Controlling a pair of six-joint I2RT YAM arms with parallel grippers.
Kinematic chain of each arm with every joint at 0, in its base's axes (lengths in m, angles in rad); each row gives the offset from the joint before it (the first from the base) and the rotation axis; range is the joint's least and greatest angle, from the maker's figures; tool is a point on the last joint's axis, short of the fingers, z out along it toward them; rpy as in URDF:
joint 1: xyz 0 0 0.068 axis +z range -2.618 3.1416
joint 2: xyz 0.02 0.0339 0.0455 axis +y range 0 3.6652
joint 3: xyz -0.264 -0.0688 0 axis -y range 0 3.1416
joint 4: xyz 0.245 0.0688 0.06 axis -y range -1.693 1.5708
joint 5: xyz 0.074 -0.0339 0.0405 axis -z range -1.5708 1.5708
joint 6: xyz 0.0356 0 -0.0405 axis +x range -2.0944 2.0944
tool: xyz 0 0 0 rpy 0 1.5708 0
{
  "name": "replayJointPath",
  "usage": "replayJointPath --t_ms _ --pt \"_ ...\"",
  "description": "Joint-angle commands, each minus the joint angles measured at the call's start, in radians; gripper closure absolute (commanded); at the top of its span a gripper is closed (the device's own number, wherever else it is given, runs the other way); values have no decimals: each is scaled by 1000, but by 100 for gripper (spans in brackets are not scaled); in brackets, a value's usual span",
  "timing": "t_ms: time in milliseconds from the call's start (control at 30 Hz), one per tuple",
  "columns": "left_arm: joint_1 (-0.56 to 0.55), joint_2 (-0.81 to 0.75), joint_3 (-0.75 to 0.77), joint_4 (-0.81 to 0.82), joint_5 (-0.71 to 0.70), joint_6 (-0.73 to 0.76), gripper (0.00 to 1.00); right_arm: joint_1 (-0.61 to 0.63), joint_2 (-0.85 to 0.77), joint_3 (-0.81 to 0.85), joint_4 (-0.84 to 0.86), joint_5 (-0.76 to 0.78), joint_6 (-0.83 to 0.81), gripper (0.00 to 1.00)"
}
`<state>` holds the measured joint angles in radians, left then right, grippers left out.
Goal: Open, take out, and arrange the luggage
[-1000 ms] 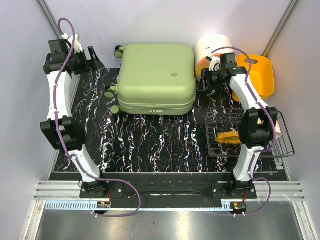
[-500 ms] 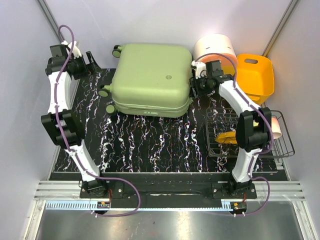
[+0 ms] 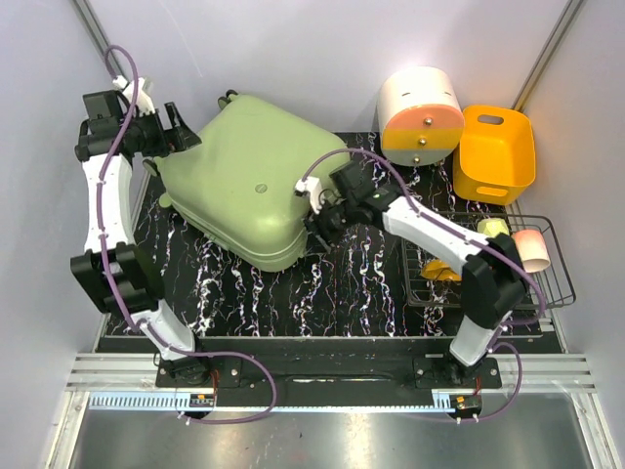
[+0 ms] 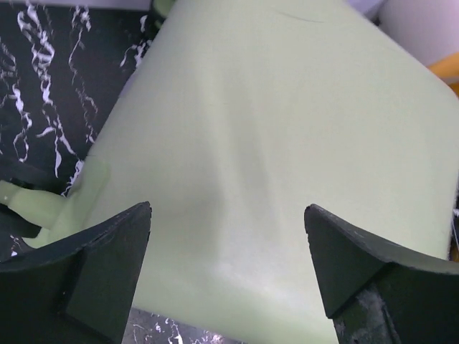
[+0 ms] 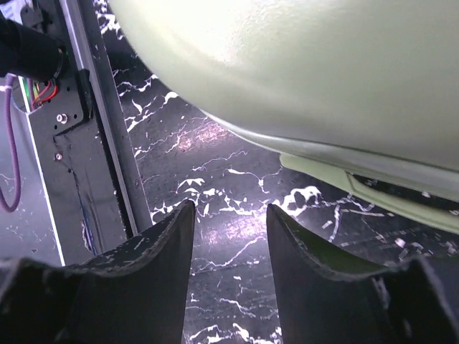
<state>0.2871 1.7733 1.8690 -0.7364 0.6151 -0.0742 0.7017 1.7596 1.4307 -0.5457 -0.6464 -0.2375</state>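
The pale green luggage (image 3: 244, 186) lies shut on the black marbled table (image 3: 322, 293), skewed, with one corner toward the back left. My left gripper (image 3: 182, 130) is at that back-left corner, open wide; in the left wrist view the luggage shell (image 4: 272, 115) fills the space beyond the left gripper (image 4: 228, 209), and I cannot tell whether the fingers touch it. My right gripper (image 3: 317, 210) is at the luggage's near right edge. In the right wrist view the right gripper (image 5: 229, 208) is open over bare table, with the luggage's rim (image 5: 337, 93) just above and to the right.
A cream-and-orange cylindrical box (image 3: 420, 115) and an orange bin (image 3: 496, 147) stand at the back right. A wire basket (image 3: 557, 283) at the right holds yellow things and a pink-and-white cup (image 3: 529, 249). White walls close in the back and sides.
The luggage has swung clockwise and slid left and nearer. My right arm swept from the back right to its near right edge. The left gripper stayed at the back left.
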Motion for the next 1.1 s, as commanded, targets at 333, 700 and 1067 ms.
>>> replayJointPath --t_ms 333,700,1067 --pt "-698 -437 -294 15 -262 284 13 -451 -342 36 36 193 228 41" --pt "-1161 -175 -275 12 -722 74 11 -619 -347 97 16 429 423 34" --pt "-1169 193 -94 -31 -957 16 10 -631 -350 89 20 376 428 32"
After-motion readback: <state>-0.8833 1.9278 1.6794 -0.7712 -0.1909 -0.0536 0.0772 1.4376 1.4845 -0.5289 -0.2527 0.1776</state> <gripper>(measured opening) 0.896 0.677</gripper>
